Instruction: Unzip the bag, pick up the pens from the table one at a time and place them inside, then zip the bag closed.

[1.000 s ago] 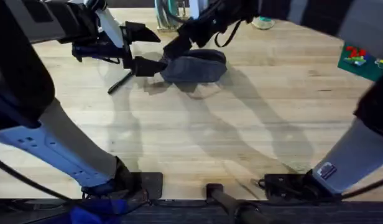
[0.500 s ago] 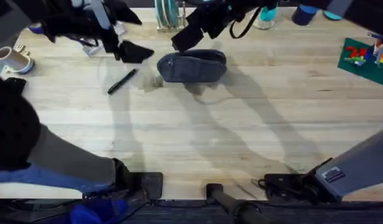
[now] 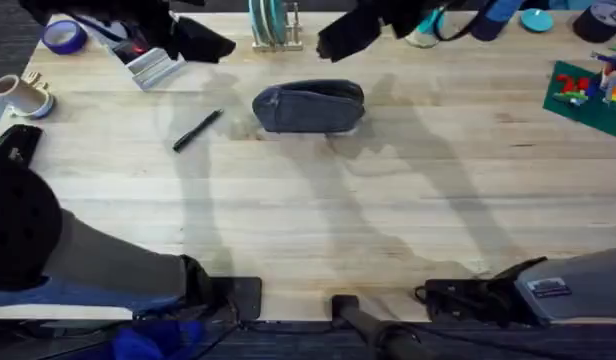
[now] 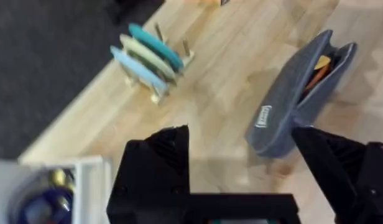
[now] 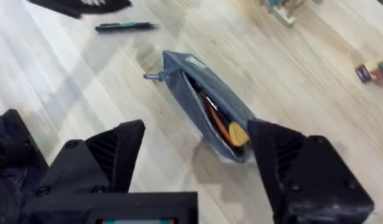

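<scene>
The blue-grey bag [image 3: 308,107] lies at the far middle of the table [image 3: 318,220], its zipper open. Orange and red things show inside the bag [image 5: 207,106] [image 4: 297,93], and its pull tab [image 5: 153,76] sticks out at one end. A slim black pen [image 3: 197,130] [image 5: 126,26] lies on the wood left of the bag. My left gripper [image 3: 213,45] [image 4: 240,134] hovers open, up and to the far left of the bag. My right gripper [image 3: 338,40] [image 5: 198,130] hangs open above the bag's far side. Neither holds anything.
A rack of plates [image 3: 271,25] [image 4: 148,56] stands just behind the bag. A black stapler [image 3: 153,65], a blue tape roll [image 3: 63,37] and a white cup [image 3: 18,95] sit at the far left. A green board with bricks [image 3: 588,95] lies at the far right.
Both grippers have let go of the bag's ends and risen back toward the far edge. The bag stays on the table, unzipped. The pen has not moved.
</scene>
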`<action>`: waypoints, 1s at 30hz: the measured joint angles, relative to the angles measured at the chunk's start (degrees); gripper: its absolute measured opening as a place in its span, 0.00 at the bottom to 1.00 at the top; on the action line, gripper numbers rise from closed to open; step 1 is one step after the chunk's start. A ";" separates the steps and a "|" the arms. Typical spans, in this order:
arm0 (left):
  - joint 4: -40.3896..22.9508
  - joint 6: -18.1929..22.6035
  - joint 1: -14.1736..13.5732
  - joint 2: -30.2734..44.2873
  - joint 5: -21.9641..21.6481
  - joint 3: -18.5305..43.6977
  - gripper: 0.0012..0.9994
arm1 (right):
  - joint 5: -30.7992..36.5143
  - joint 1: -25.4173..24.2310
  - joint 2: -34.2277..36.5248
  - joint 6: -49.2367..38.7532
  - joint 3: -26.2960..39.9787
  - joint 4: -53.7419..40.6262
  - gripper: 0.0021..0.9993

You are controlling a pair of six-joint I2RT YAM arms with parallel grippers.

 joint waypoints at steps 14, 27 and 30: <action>-14.89 -19.90 -3.41 -2.95 -12.99 8.79 0.99 | 0.17 -4.52 -1.75 -2.43 0.00 -5.97 1.00; -18.47 -42.42 -13.36 -10.02 -31.95 8.51 1.00 | 0.17 -4.89 -2.14 -3.76 0.00 -7.09 1.00; -18.06 -44.47 -16.05 -13.78 -34.09 5.40 1.00 | 0.17 -4.89 -2.56 -3.93 0.00 -7.94 1.00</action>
